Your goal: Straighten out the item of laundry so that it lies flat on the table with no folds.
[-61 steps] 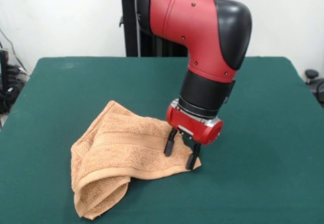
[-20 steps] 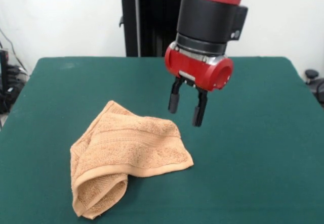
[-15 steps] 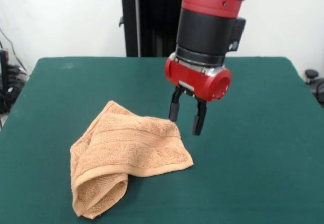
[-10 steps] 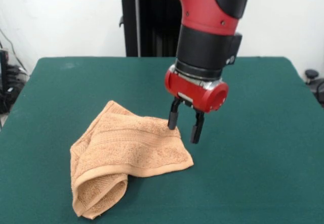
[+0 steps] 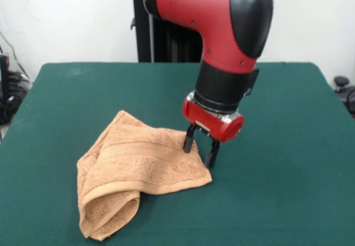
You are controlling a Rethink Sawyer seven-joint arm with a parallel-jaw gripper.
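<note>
The orange-tan towel (image 5: 136, 171) lies crumpled on the green table (image 5: 288, 146), left of centre and near the front edge. It is folded over itself, with a rolled-under lump at its front left corner and a flat woven band across its top layer. My gripper (image 5: 199, 152) is open and empty. It hangs low over the towel's right edge, one finger over the cloth and the other just off its right side over the table. I cannot tell whether the tips touch the towel.
The robot's black pedestal (image 5: 161, 40) stands behind the table's far edge. Dark cables and equipment (image 5: 8, 90) sit off the table's left side, and a black object (image 5: 344, 88) sits off its right side.
The gripper has come down from well above the table and slightly forward to just over the towel's right edge, staying open. The towel has not moved in the last second.
</note>
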